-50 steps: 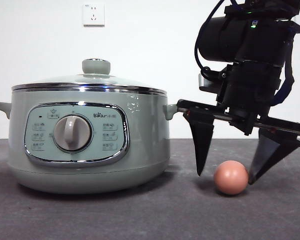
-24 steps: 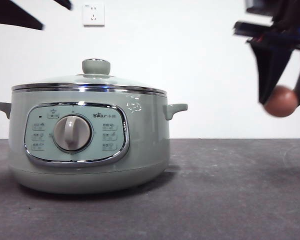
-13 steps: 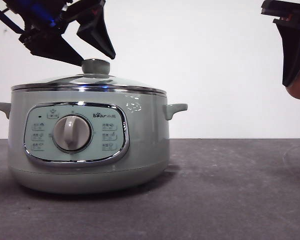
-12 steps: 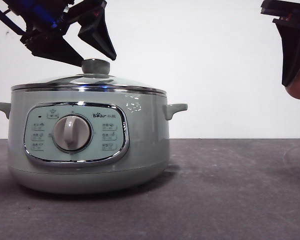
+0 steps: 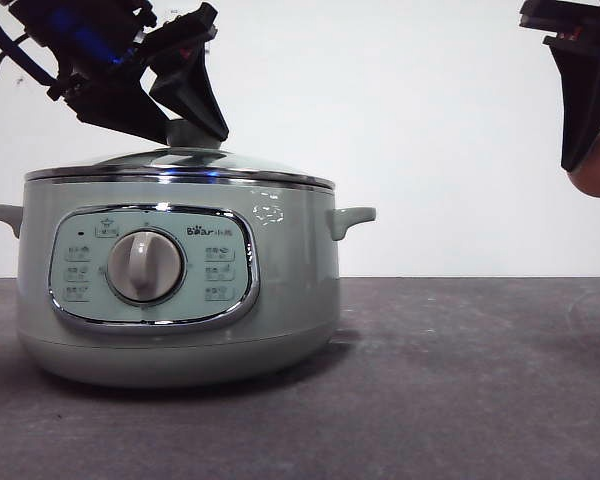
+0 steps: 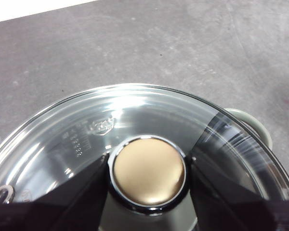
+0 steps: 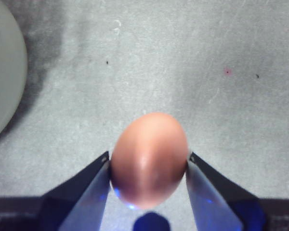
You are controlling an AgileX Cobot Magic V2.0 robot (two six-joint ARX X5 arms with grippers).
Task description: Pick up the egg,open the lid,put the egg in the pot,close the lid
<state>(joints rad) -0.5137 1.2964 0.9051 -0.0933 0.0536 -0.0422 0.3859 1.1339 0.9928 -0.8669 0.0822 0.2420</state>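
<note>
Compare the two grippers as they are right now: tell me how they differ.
1. The right gripper is shut on the egg; the left gripper is shut on the lid's knob.
2. The right gripper hangs above bare table, off to the pot's side; the left gripper sits low over the pot, down at the knob.
Both point downward.

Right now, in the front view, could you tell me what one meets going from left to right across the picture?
left gripper, jaws either side of the knob on the lid → the pot, under that gripper and reaching further right → right gripper shut on the egg at the right edge.
</note>
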